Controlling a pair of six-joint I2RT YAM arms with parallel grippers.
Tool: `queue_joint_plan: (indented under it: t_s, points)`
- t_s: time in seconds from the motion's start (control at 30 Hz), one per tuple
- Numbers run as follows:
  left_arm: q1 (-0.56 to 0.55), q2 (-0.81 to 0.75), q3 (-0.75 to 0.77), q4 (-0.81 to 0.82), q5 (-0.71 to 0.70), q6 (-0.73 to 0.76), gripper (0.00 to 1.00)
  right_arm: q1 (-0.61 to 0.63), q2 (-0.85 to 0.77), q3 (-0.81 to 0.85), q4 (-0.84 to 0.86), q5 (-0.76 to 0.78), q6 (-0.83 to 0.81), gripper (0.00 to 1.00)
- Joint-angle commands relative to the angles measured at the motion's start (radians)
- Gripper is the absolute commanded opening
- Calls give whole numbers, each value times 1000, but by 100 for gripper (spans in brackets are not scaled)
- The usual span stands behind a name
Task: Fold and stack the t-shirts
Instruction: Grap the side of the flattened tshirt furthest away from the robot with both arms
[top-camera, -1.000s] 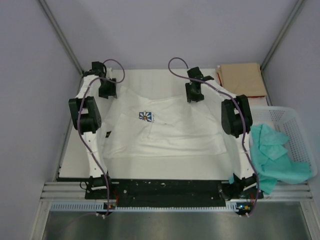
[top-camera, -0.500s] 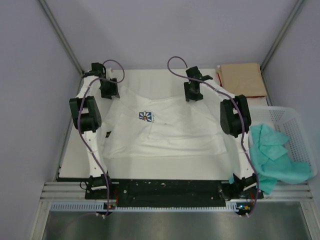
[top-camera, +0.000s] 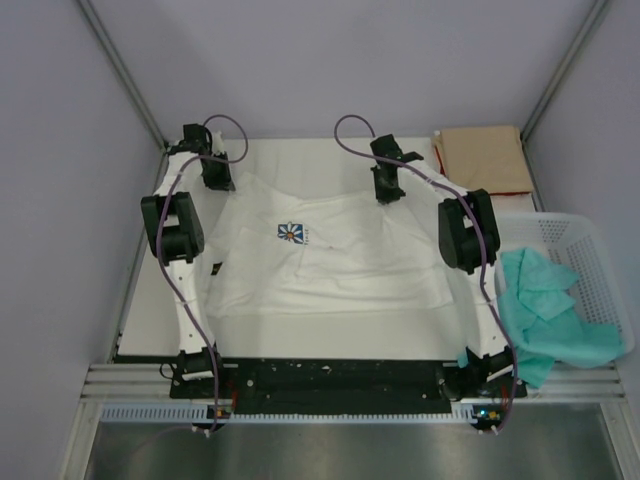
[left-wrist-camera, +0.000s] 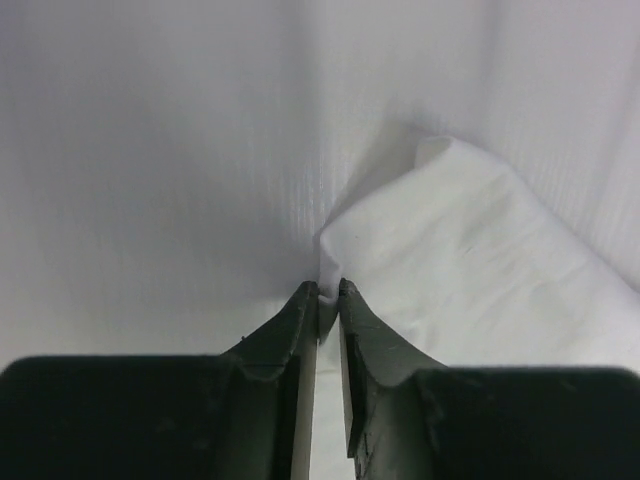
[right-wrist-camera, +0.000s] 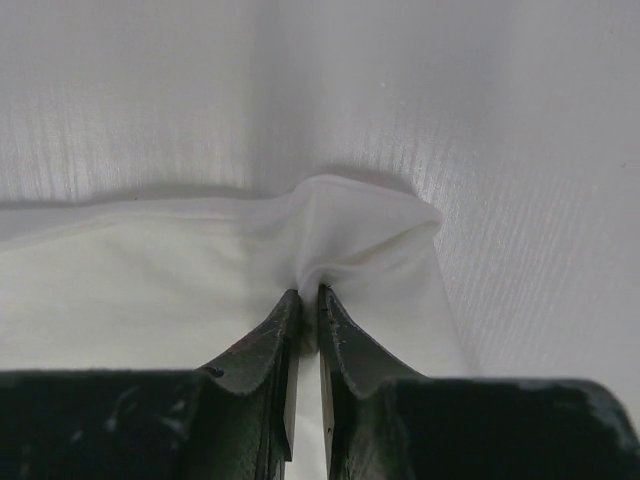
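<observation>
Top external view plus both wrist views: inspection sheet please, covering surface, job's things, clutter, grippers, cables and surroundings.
surface: white table, mostly covered by cloth.
job's things: white tee spread out mid-table, daisy print facing up, some wrinkles; tan tee folded at the far right corner.
clutter: basket off the table's right side, teal cloth spilling over its near rim.
grippers: left gripper shut on the white tee's far edge; right gripper shut on the same edge, further right.
cables: purple cables loop above each wrist, clear of the cloth.
surroundings: plain grey walls with metal posts; nothing else seen.
</observation>
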Motion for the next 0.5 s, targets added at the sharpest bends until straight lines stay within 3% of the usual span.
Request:
queue_joint_plan:
  t_s: [0.0, 0.17, 0.4, 0.47]
  points:
    - [5, -88, -50, 89, 14, 13, 15, 13, -14, 5, -11, 26, -14, 13]
    - [5, -119, -66, 98, 28, 33, 0, 11, -43, 2, -17, 23, -20, 22]
    - [-7, -214, -135, 118, 33, 87, 0, 30, -97, -41, -38, 148, -16, 20]
    - [-11, -252, -175, 142, 28, 102, 0, 30, -96, -52, -40, 158, -20, 14]
